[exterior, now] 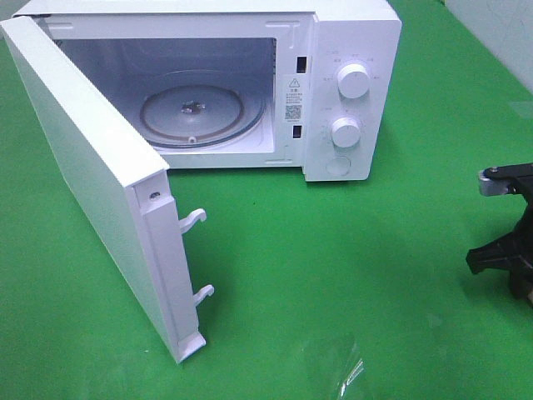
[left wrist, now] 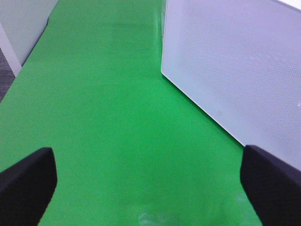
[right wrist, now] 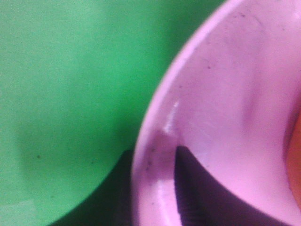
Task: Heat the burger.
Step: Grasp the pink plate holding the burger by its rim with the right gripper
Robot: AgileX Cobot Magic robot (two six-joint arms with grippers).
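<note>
Pinching the smooth pink round plastic plate [right wrist: 225, 117] at its rim, right gripper [right wrist: 164, 188] narrowed around it; likely light, rigid, slippery; orange burger [right wrist: 295, 155] sliver inside that rim; left gripper [left wrist: 148, 188] wide, idle

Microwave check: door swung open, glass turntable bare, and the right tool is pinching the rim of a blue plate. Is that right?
Not quite. The plate is pink, not blue; the right wrist view shows the right tool with one finger on each side of its rim. The rest holds: in the exterior high view the microwave has its door swung open and its glass turntable bare.
</note>
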